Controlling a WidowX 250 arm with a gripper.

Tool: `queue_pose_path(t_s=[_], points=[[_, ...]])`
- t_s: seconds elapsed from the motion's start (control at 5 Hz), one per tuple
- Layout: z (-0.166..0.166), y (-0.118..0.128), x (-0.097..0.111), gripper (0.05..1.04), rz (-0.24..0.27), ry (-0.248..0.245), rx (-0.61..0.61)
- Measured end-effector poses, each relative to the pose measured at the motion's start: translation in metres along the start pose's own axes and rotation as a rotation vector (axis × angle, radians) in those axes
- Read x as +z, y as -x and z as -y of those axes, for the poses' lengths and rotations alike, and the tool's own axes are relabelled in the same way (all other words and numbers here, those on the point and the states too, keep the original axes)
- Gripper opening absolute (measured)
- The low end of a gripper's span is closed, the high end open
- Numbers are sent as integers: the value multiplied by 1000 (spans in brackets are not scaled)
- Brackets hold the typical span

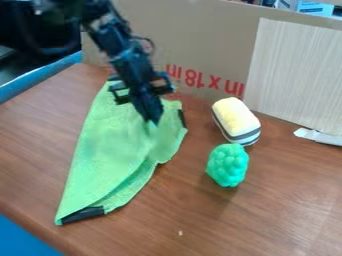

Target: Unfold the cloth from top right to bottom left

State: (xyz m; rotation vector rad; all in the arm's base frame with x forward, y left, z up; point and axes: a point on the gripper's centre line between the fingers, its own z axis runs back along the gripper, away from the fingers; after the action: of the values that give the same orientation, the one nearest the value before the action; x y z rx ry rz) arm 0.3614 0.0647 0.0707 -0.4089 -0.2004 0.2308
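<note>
At the lower left of the frame, a blue area (19,237) lies past the near edge of the brown wood-grain surface (280,215). A small pale speck (180,233) sits on the wood at the bottom centre. The green cloth (107,150) lies left of centre, its narrow near end at the lower left, with a dark patch (83,214) there. Layers overlap along its lower right side, and it broadens toward the upper centre, where a second dark patch (182,118) marks its right edge.

Right of centre stands a bumpy green toy (228,166); just behind it lies a pale yellow and white block (235,117) with dark stripes. The tool (153,121) hangs down over the far part of the cloth; it is narrow; whether it is holding fabric, I cannot tell. The black arm (117,42) slants in from the upper left. Farther back, a torn white strip (319,136) lies at right below a pale ribbed panel (297,75), beside printed cardboard (194,35).
</note>
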Motion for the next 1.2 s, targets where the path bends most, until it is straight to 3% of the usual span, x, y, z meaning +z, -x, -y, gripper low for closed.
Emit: queue_pose_path(t_s=[0.2, 0.4, 0.6, 0.8, 1.2], points=[[-9, 1, 16, 54, -3, 84, -3], [-22, 5, 24, 54, -8, 99, -4], [-45, 7, 46, 54, 18, 129, 24], [-72, 8, 58, 54, 50, 111, 61], [-140, 16, 56, 54, 42, -3, 180]])
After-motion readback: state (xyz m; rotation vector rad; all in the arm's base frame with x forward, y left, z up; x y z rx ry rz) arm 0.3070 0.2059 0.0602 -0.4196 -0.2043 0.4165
